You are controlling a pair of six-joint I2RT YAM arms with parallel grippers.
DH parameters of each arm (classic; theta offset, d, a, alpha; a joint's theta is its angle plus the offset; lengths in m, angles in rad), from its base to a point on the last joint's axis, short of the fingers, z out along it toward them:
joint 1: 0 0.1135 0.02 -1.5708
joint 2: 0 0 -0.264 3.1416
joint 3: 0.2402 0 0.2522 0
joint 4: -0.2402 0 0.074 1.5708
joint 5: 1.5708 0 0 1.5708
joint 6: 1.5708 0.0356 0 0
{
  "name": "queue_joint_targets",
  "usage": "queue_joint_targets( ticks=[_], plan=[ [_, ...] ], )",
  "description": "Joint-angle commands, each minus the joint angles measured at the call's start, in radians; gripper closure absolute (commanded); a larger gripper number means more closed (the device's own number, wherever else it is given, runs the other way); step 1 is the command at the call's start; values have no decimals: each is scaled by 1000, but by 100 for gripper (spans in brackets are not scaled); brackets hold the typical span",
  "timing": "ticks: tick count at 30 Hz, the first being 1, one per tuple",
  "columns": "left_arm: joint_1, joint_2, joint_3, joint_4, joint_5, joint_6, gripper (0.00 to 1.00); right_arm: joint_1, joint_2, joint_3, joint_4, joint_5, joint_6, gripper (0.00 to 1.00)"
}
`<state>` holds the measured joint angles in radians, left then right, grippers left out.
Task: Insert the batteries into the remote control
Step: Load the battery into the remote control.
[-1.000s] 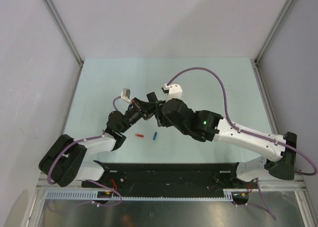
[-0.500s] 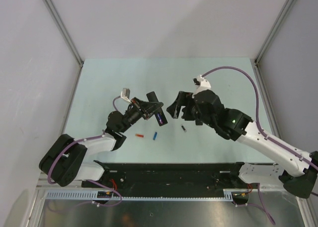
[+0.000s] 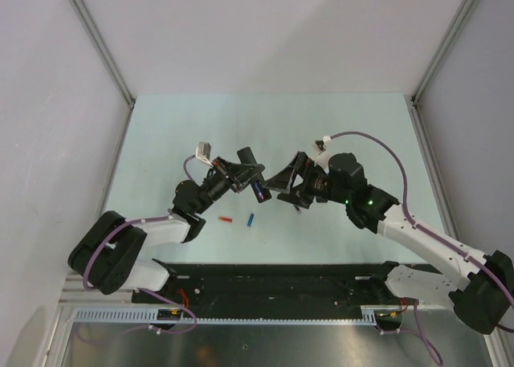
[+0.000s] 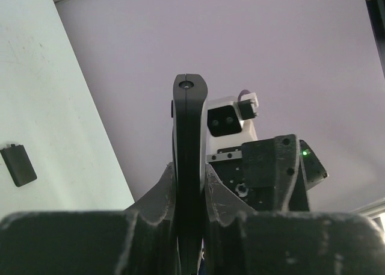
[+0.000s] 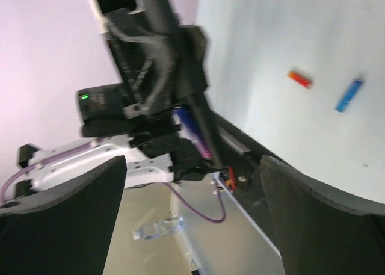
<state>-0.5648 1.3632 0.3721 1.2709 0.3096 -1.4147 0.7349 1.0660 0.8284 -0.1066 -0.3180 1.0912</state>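
Observation:
My left gripper [image 3: 243,179] is shut on the black remote control [image 3: 254,177] and holds it above the table. In the left wrist view the remote [image 4: 189,124] stands edge-on between the fingers [image 4: 159,188]. A blue-purple battery [image 5: 191,126] sits in the remote's recess [image 3: 259,193]. My right gripper [image 3: 283,185] is wide open and empty, just right of the remote and facing it [image 5: 194,100]. A small dark piece, possibly the other battery [image 3: 297,208], lies on the table under the right gripper.
A small red piece [image 3: 226,219] and a small blue piece [image 3: 250,219] lie on the pale green table [image 3: 177,134] below the remote; both show in the right wrist view [image 5: 299,78] [image 5: 349,95]. A flat black cover [image 4: 18,165] lies on the table. A black rail [image 3: 273,275] runs along the near edge.
The right arm pulled away from the remote to the right, then swung back toward it with its jaws open. A small dark piece came into view on the table. The left gripper held still.

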Motion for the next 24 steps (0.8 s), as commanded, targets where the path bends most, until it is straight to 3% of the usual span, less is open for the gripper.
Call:
queue_joint_targets(
  ticks=[1, 17, 24],
  plan=[
    [-6, 7, 10, 81, 5, -12, 100, -5, 3, 6, 196, -99, 95, 3],
    [-17, -1, 16, 84, -12, 10, 100, 6, 74, -5, 194, -98, 137, 4],
    [-30, -30, 1, 85, -61, 60, 100, 9, 97, -9, 176, -78, 193, 10]
  ],
)
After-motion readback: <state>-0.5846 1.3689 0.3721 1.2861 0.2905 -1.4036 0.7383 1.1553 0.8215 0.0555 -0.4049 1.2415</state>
